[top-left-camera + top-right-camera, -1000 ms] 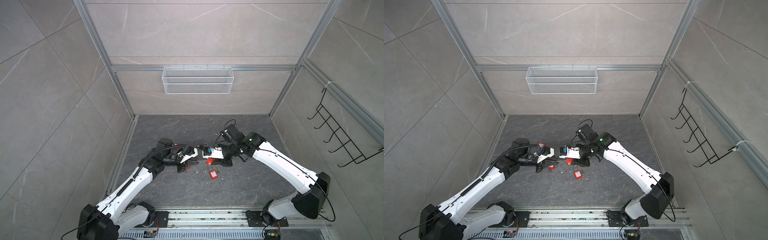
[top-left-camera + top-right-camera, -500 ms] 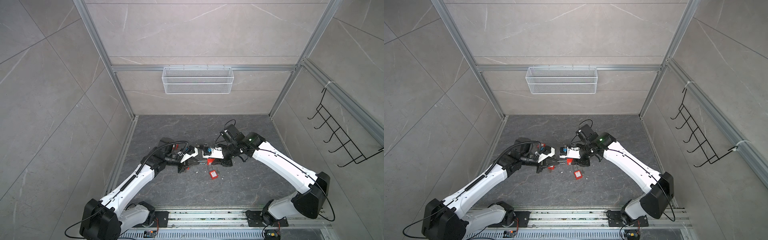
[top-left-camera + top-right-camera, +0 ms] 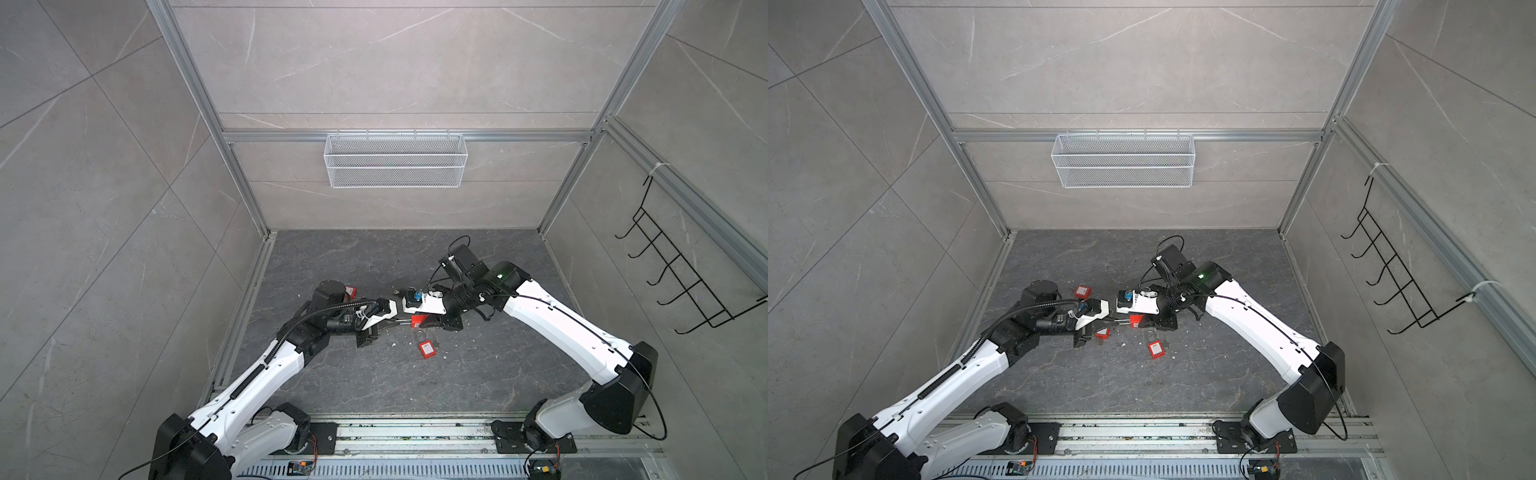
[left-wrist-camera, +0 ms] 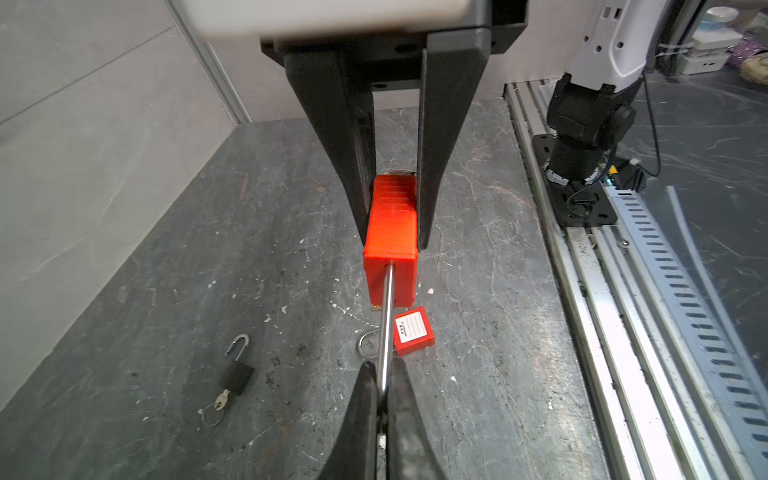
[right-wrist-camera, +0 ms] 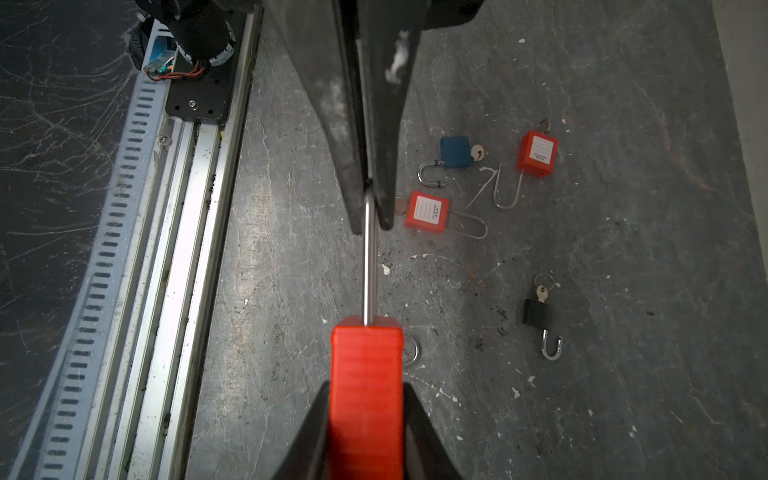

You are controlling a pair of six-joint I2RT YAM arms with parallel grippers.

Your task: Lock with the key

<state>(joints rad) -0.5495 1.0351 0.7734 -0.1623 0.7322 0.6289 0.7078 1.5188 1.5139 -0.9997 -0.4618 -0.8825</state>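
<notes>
Left jaws pinch shut on the steel shackle (image 4: 384,332); just beyond, right jaws clamp the red padlock (image 4: 390,249) by its body, held in the air between the arms above the bench (image 4: 208,291). Best, I judge, to press straight along the shackle's line without twisting.

Both arms wear white shells with black joints and black bases. Behind the jaws of the left gripper (image 4: 383,370) a black ribbed hose (image 3: 328,307) follows the arm. Behind those of the right gripper (image 4: 392,243) there is a thin black cable (image 3: 573,321) and a small green light (image 3: 1201,275). The fingers (image 4: 451,124) are black tapered wedges.
</notes>
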